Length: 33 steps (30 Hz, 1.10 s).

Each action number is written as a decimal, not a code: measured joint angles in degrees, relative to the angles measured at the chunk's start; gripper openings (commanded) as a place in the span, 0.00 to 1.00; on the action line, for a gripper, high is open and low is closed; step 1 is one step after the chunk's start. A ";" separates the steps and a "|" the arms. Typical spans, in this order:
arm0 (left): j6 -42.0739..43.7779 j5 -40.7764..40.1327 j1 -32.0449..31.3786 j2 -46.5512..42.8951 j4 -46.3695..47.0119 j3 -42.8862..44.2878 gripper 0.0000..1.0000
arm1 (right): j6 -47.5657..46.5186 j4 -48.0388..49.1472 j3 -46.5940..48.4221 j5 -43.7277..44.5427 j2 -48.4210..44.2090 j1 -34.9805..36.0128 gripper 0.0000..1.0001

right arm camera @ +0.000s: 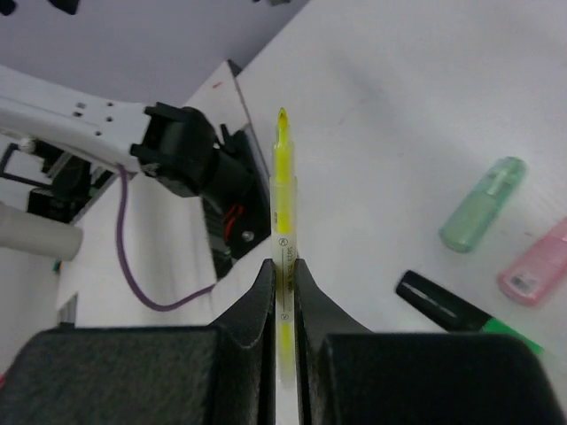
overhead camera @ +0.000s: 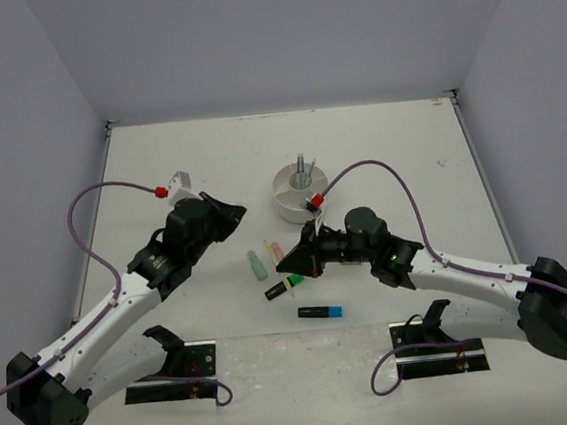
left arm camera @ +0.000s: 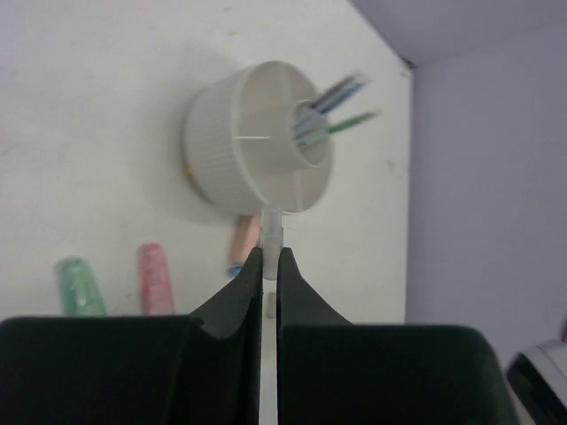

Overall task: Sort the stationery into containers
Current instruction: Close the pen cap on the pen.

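Observation:
The round white organiser (overhead camera: 288, 208) stands mid-table, with thin pens (overhead camera: 301, 166) upright in its central cup. My left gripper (overhead camera: 232, 215) hovers to its left. In the left wrist view the left gripper (left arm camera: 271, 252) is shut on a short pale piece that points at the organiser (left arm camera: 221, 150). My right gripper (right arm camera: 283, 264) is shut on a thin yellow pen (right arm camera: 283, 177), above the loose items. On the table lie a mint marker (overhead camera: 256, 265), a pink marker (overhead camera: 275, 248), a green highlighter (overhead camera: 283, 288) and a blue highlighter (overhead camera: 320, 311).
A pinkish item with a blue tip (left arm camera: 239, 241) lies just below the organiser. Black mounting plates (overhead camera: 173, 369) (overhead camera: 437, 343) sit at the near edge, and purple cables (overhead camera: 92, 206) loop off both arms. Lilac walls close in the table on three sides.

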 measured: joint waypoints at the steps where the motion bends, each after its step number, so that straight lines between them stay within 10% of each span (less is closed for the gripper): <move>1: 2.32 2.10 -0.04 -0.87 2.94 -0.75 0.00 | 1.19 2.22 -0.02 0.75 0.65 0.81 0.00; 12: 17.63 19.13 -0.25 -12.45 20.58 -7.58 0.00 | 3.34 9.04 1.42 12.20 1.81 2.92 0.00; 33: 19.87 19.26 -0.27 -13.22 20.18 -8.61 0.00 | -1.32 5.81 3.20 15.95 0.76 2.92 0.00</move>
